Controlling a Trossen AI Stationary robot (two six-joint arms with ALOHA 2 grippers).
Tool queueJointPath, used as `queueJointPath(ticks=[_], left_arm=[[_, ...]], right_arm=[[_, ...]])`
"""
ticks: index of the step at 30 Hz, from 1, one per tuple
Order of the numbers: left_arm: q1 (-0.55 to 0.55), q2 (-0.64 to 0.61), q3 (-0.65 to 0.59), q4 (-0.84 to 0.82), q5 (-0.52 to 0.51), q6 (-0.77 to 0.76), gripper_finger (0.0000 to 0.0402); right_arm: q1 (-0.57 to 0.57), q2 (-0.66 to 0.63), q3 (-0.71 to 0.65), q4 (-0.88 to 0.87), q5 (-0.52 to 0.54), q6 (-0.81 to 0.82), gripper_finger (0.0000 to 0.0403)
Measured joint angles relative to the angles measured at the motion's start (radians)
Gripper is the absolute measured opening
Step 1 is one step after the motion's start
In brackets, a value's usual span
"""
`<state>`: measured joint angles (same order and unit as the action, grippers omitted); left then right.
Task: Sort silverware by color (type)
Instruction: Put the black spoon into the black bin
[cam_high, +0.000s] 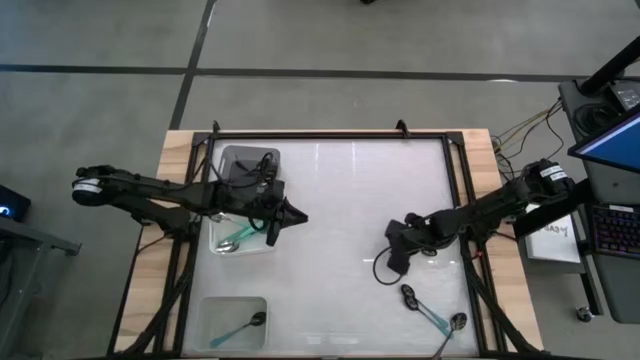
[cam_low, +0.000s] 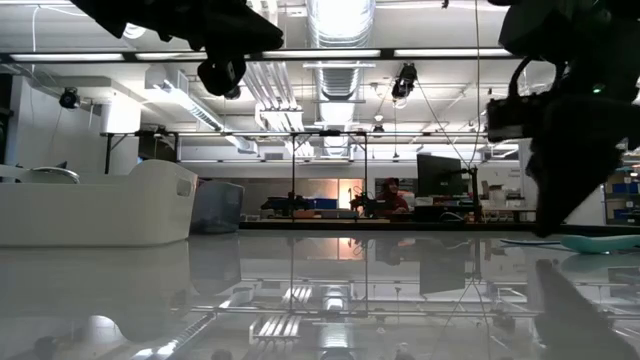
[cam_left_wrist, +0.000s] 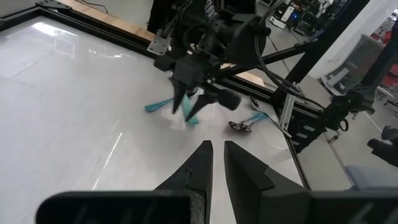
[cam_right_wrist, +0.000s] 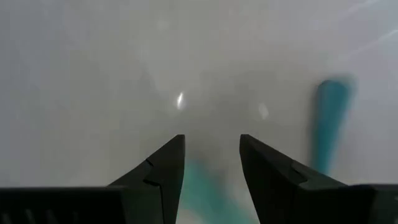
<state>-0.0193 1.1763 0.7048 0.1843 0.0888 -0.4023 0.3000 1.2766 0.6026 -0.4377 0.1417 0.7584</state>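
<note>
— Where are the spoons?
— At least four lie near the right claw (cam_high: 392, 262) on the counter (cam_high: 340, 200); others sit in the left bins.
— Claws?
— Right released, low over the counter. Left claw (cam_high: 297, 217) clenched, empty, beside the white bin (cam_high: 228, 160).

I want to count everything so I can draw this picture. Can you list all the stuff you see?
Spoons on the table: at least four, teal handles, near the front right corner.
Spoons in the white bin: at least two, teal handles.
Spoon in the clear bin: one, dark bowl, teal handle.
White bin: one, left side of the table.
Grey bin: one, just behind the white bin, inside partly hidden.
Clear bin: one, front left corner.
Table: one, shiny white top, black frame.
Person: one, far back in the room.
Left gripper: black, empty, at the white bin's right edge.
Right gripper: black, open, low over the table, by the loose spoons.
</note>
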Motion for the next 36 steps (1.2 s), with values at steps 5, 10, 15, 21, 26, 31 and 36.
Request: queueJointPath(ticks=[5,10,15,21,26,31,36], left_arm=[[0.000,0.000,0.000,0.001,-0.001,0.000,0.0023],[0.000,0.000,0.000,0.001,-0.002,0.000,0.0023],[0.000,0.000,0.000,0.001,-0.004,0.000,0.0023],[0.000,0.000,0.000,0.002,-0.007,0.001,0.0023],[0.000,0.000,0.000,0.001,-0.030,0.004,0.0023],[0.000,0.000,0.000,-0.004,-0.030,0.004,0.0023],[0.000,0.000,0.000,-0.015,-0.030,0.028,0.0023]], right_arm=[[0.000,0.000,0.058,-0.142,-0.161,-0.016,0.0146],[0.017,0.000,0.102,-0.315,-0.202,-0.134,0.0146],[0.019,0.000,0.100,-0.338,-0.245,-0.278,0.0146],[0.019,0.001,0.094,-0.342,-0.236,-0.397,0.0146],[0.018,0.001,0.075,-0.341,-0.167,-0.469,0.0146],[0.018,0.001,0.047,-0.333,-0.202,-0.472,0.0146],[0.019,0.001,0.010,-0.279,-0.201,-0.474,0.0146]])
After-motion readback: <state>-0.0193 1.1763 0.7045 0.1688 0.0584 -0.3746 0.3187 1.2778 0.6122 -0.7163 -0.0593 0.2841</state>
